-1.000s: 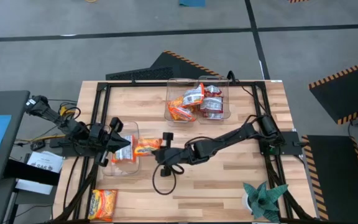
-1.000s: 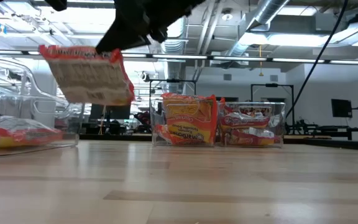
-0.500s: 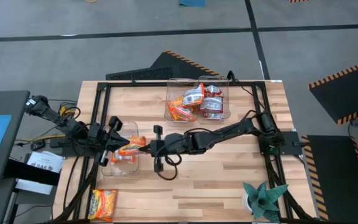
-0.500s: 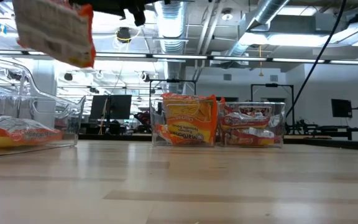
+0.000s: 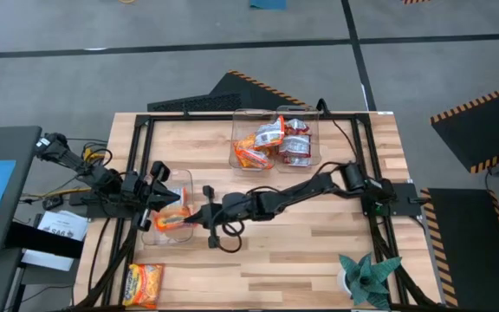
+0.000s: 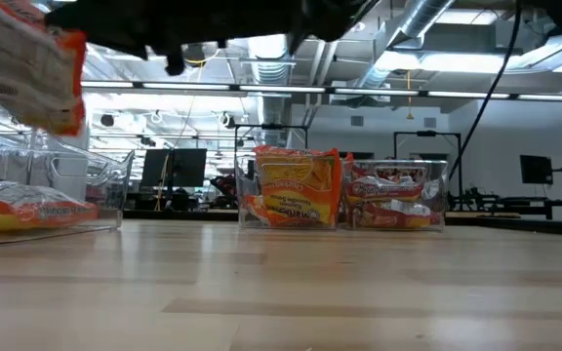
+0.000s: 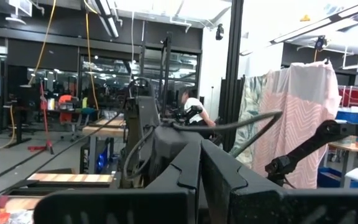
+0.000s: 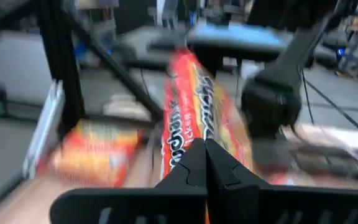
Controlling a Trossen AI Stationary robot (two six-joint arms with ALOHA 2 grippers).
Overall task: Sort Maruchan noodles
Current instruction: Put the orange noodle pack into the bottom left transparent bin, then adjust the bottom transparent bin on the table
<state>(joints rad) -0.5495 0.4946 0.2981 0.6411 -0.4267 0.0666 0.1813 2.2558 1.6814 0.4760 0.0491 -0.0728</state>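
Orange noodle packet (image 8: 194,115) pinched in right gripper (image 5: 199,217) jaws above clear bin (image 5: 170,236), left gripper (image 5: 159,197) jaws pressed together, empty

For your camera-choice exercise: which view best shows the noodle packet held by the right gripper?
The right wrist view: the noodle packet stands in the middle of it, pinched by the right gripper. The high view shows it small, the low view cuts it off; the left wrist view misses it.

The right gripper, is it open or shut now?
Shut. The right gripper has its fingers pressed together on an orange noodle packet, holding it above the clear bin at the table's left.
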